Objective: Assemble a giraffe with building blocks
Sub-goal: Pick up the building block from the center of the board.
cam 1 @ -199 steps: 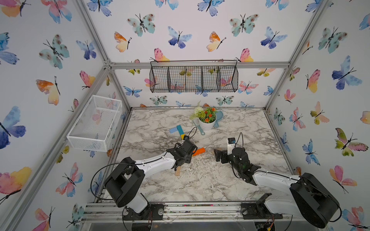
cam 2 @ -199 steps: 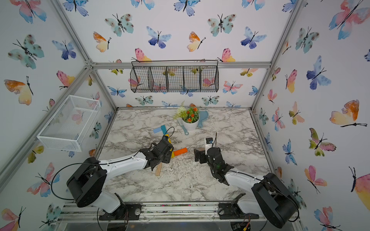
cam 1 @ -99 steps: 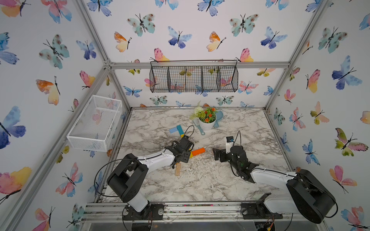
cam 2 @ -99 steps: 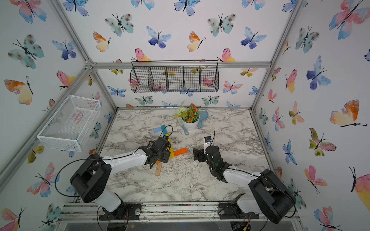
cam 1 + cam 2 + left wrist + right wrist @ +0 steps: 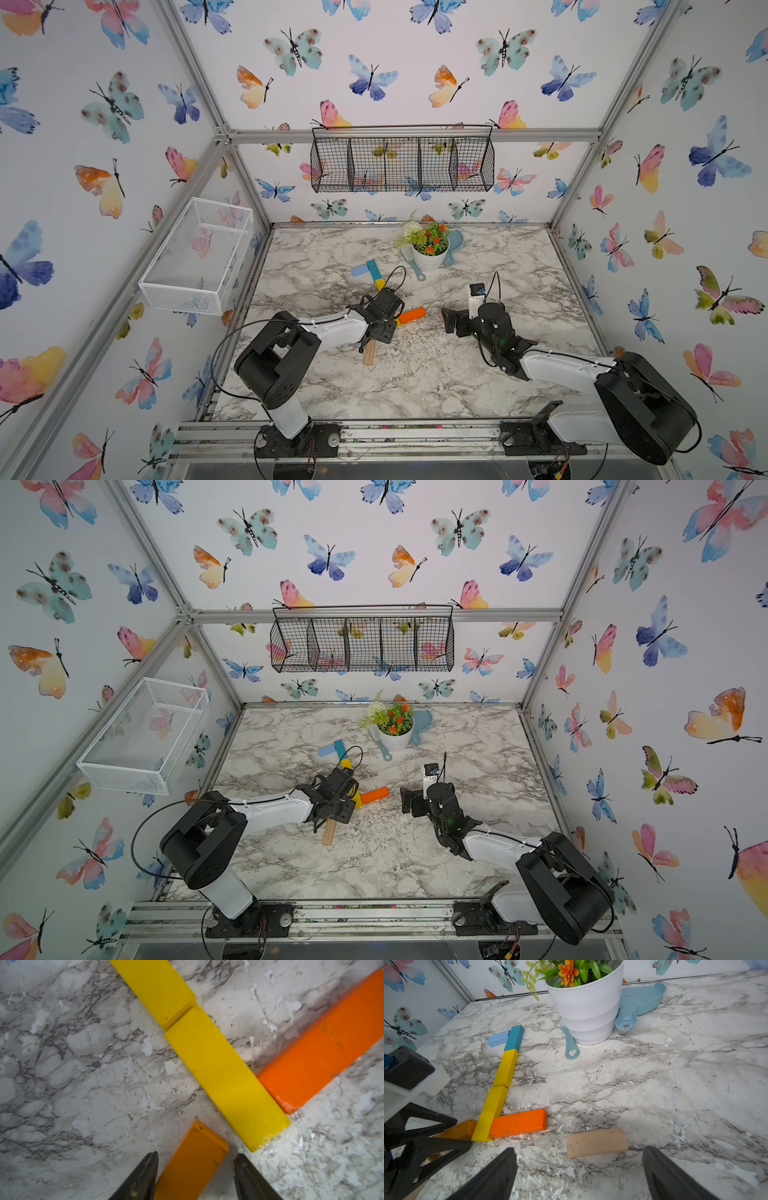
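Left gripper (image 5: 196,1154) half-open — astride dark-orange block (image 5: 192,1167)

Bare wooden block (image 5: 597,1142) (scuffed marble-look table (image 5: 675,1084))

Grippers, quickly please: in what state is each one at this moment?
Left gripper: open, jaws astride the darker orange block, not closed on it.
Right gripper: open wide, holding nothing; the plain wood block lies before it.

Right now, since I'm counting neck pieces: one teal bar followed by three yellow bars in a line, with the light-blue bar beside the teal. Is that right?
Not three. The right wrist view shows only two, the upper yellow bar and the lower yellow bar, following the teal bar in a line. The light-blue bar does lie beside the teal.
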### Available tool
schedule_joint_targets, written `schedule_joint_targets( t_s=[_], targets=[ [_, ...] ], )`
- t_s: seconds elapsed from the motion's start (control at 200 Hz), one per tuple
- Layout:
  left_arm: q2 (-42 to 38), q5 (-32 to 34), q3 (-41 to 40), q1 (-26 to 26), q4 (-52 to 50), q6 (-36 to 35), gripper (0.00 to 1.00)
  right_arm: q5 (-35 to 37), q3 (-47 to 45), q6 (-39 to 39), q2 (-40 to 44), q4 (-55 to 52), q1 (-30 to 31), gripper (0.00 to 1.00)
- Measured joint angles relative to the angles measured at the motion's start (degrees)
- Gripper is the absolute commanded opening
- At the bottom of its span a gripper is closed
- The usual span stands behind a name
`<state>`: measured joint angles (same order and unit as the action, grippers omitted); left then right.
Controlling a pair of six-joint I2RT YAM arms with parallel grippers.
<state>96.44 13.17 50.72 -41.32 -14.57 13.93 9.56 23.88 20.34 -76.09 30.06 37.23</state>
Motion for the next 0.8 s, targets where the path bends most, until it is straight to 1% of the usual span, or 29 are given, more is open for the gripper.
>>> schedule_joint_targets(
  t_s=[0.06, 0.08, 0.115, 0.275, 0.511, 0.801],
  targets=[
    [0.00, -0.11, -0.07, 0.00, 0.17, 0.00, 0.59, 0.00, 0.00, 0.00, 0.00, 0.00, 0.00, 0.99],
    [0.02, -0.22, -0.09, 0.02, 0.20, 0.00, 0.55, 0.00, 0.00, 0.00, 0.00, 0.00, 0.00, 0.99],
    [0.02, -0.31, -0.09, 0.02, 0.22, 0.00, 0.52, 0.00, 0.00, 0.00, 0.00, 0.00, 0.00, 0.99],
    [0.11, -0.66, -0.09, 0.02, 0.48, -0.24, 0.42, 0.02, 0.00, 0.00, 0.07, -0.04, 0.00, 0.99],
    [0.11, -0.63, -0.04, 0.02, 0.39, -0.22, 0.35, 0.04, 0.00, 0.00, 0.74, -0.46, 0.00, 0.99],
    [-0.46, 0.02, -0.02, 0.02, -1.33, 0.59, 0.32, 0.07, 0.00, 0.00, 0.74, -0.87, 0.00, 0.99]
  ],
)
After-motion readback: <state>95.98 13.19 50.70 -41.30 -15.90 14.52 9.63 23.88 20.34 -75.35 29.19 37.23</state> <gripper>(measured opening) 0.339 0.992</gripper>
